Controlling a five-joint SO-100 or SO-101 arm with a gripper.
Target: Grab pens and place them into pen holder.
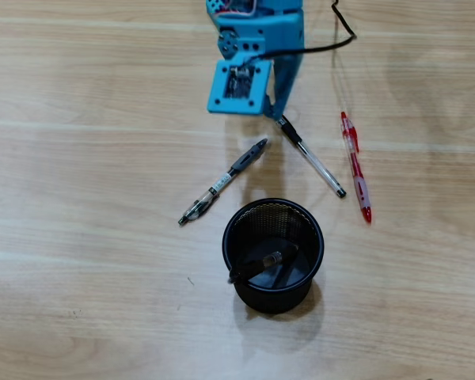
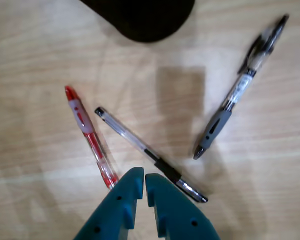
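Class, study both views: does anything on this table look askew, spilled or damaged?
Nothing looks damaged or spilled. Three pens lie loose on the table: grey-grip pen, clear pen and red pen. One pen rests slanted inside the pen holder.

A light wooden table (image 1: 79, 301) carries the black mesh pen holder (image 1: 274, 255) nearer its front edge, with a grey-grip pen (image 1: 224, 181), clear pen (image 1: 315, 161) and red pen (image 1: 355, 166) behind it

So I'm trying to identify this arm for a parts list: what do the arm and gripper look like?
The arm is bright blue plastic with a square bracket plate holding a dark component, and a black cable trailing off it. The gripper has two blue-teal fingers with small round holes.
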